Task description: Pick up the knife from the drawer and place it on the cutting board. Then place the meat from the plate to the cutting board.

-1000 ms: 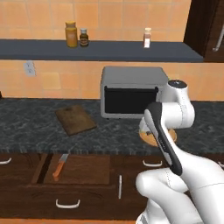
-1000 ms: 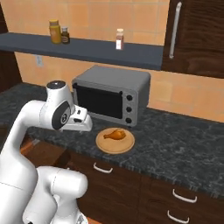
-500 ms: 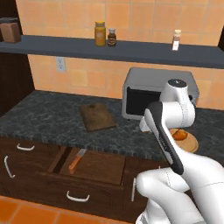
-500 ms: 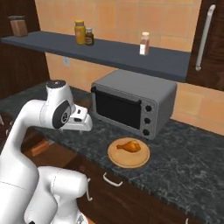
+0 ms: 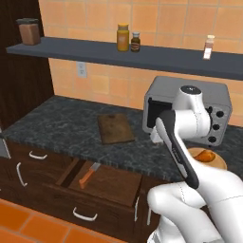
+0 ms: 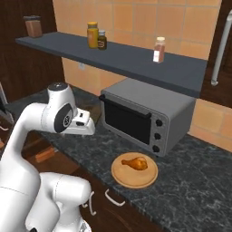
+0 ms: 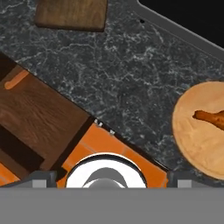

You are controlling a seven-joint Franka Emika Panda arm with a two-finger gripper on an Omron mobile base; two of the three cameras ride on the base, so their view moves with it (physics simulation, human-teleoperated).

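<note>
The drawer [image 5: 111, 184] stands pulled out below the counter, and the orange-handled knife [image 5: 88, 174] lies at its left end. On the counter behind it rests the dark cutting board [image 5: 115, 128]. To the right, the tan plate [image 6: 135, 174] carries the meat [image 6: 135, 162]. My gripper [image 6: 85, 129] hangs open and empty above the counter between board and plate. The hand view looks down on the cutting board [image 7: 72, 13], the knife [image 7: 15, 79] handle, the drawer [image 7: 41, 116], the plate [image 7: 199, 140] and the meat [image 7: 210, 119]; the gripper [image 7: 111, 177] has its tips wide apart.
A grey toaster oven [image 5: 187, 109] stands at the back of the dark stone counter [image 5: 57, 123], just behind the plate. A shelf [image 5: 95, 52] above holds jars and a spice bottle. Shut drawer fronts with white handles [image 5: 33, 155] flank the open drawer. The orange floor [image 5: 28, 223] lies below.
The whole picture has shifted right in both base views, so the base has turned to the left. The arm keeps its pose; knife, board, plate and meat stay put.
</note>
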